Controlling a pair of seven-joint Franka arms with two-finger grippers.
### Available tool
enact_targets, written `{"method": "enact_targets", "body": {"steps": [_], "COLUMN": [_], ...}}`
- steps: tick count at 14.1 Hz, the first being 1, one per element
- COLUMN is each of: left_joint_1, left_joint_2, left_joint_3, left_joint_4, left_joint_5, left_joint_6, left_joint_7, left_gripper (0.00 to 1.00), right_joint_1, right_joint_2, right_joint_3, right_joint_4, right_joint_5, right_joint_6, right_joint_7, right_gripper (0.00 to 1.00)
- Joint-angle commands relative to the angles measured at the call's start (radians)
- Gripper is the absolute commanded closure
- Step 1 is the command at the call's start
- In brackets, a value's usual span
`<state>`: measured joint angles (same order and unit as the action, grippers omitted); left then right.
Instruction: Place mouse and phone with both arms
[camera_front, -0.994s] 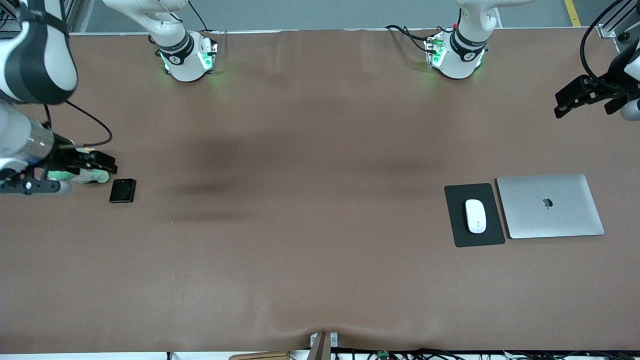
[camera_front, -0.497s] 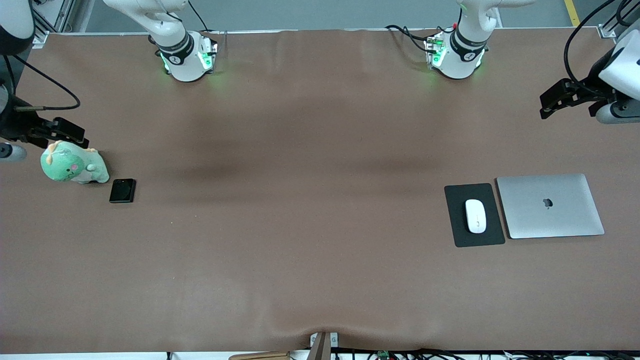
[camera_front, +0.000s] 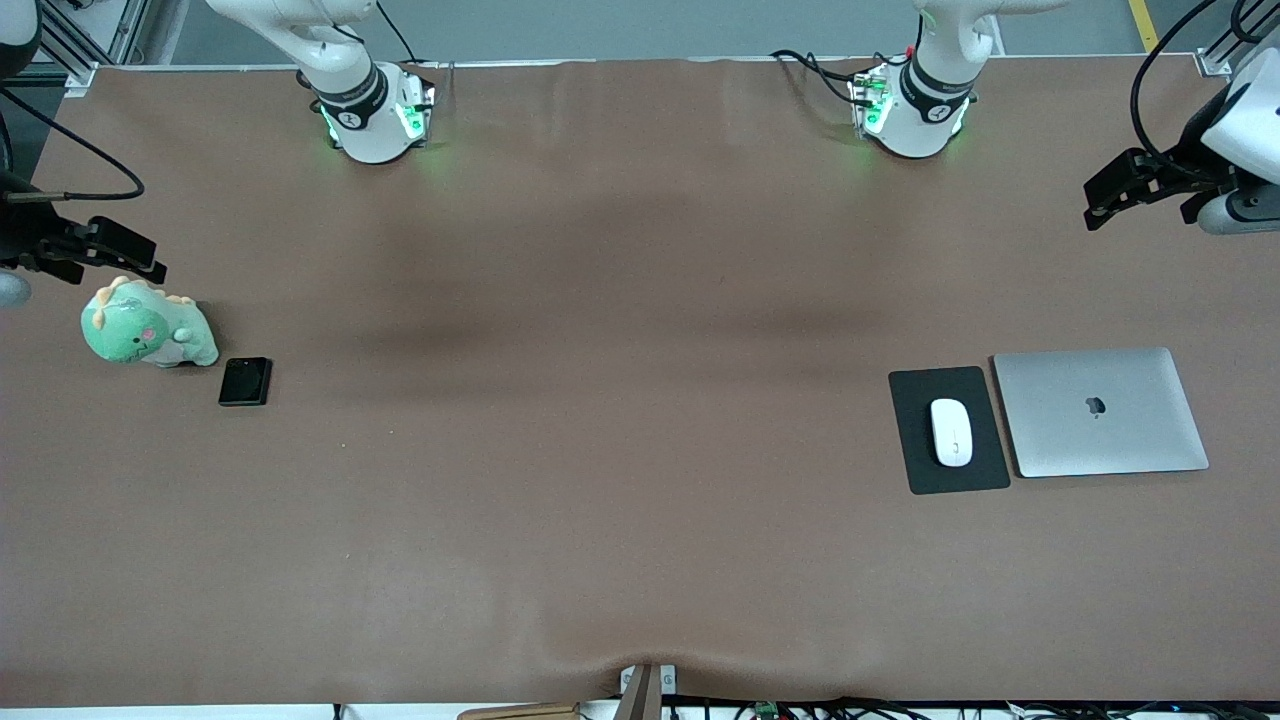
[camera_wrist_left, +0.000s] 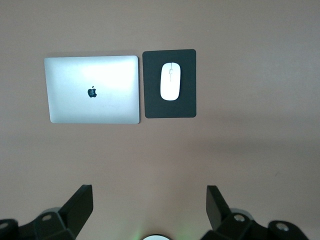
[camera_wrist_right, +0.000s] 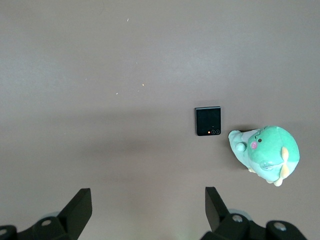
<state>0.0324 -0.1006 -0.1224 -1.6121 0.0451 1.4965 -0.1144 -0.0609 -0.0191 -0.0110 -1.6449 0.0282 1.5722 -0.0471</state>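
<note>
Retreat on both sides: over the last second the right gripper (camera_front: 110, 250) has climbed away from the green plush toy (camera_front: 148, 333), which it had been covering, and now hangs above the table's edge at the right arm's end. The left gripper (camera_front: 1125, 188) has only drifted a little at the left arm's end. Both sets of jaws stand wide apart and hold nothing, as each wrist view shows.

Phone (camera_front: 245, 381) lies flat just beside the plush, below and ahead of the right jaws, untouched. Mouse (camera_front: 951, 431) sits on the dark mouse pad (camera_front: 948, 473), touching distance from the closed laptop (camera_front: 1100, 411), well clear of the left jaws. That reads to me as placing finished and the arms backing off.

Much of each arm is cut off at the frame edges, but the right gripper's fingertips are fully in the front view.
</note>
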Motion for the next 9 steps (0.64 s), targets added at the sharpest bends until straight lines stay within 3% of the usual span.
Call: {"method": "enact_targets", "body": {"steps": [1,9], "left_joint_1": [0.031,0.026], "left_joint_2": [-0.014,0.007], "left_joint_3": [-0.023,-0.023], "left_joint_4": [0.013,0.038], "left_joint_5": [-0.019,-0.021], "left_joint_6": [0.013,0.008], "left_joint_7": [0.013,0.012], "left_gripper": [0.0,0.0], "right_joint_1": [-0.016,-0.016], "right_joint_2": [0.002,0.005], "right_joint_3": [0.008,0.008], "right_joint_4": [0.016,0.014], "right_joint_5": [0.021,0.021], "right_joint_6": [-0.021,-0.026], "right_joint_7": [-0.01,-0.011], "right_gripper": [0.0,0.0]}}
